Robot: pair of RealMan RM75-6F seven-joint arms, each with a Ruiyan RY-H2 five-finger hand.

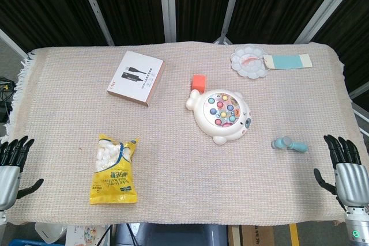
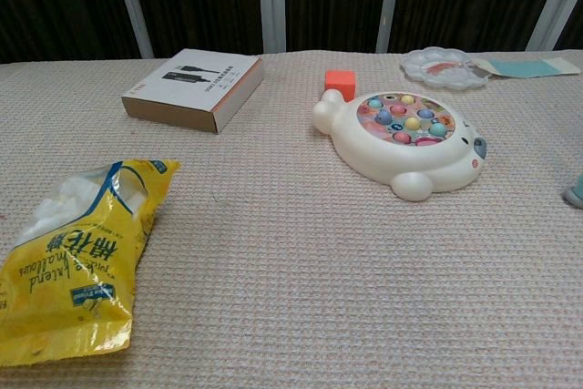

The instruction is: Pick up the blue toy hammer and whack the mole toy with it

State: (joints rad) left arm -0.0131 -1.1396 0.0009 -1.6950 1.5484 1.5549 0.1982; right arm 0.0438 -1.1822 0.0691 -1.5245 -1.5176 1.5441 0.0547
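2 hands hover at the near corners of the worktop (image 1: 184, 200), both holding nothing with fingers spread: the left hand (image 1: 10, 168) at 8 o'clock, the right hand (image 1: 346, 171) at 4 o'clock. The blue toy hammer (image 1: 289, 144) lies flat at about 4 o'clock from the worktop's middle, near the right hand but apart from it; the chest view catches only its edge at the right border. The mole toy (image 1: 222, 116), white with coloured buttons, sits just right of centre, with an orange block (image 1: 199, 82) just beside it at 11 o'clock. A yellow snack bag (image 1: 114, 169) lies at 7 o'clock, a flat box (image 1: 136, 77) at 11 o'clock, and a paint palette (image 1: 249, 61) at 1 o'clock.
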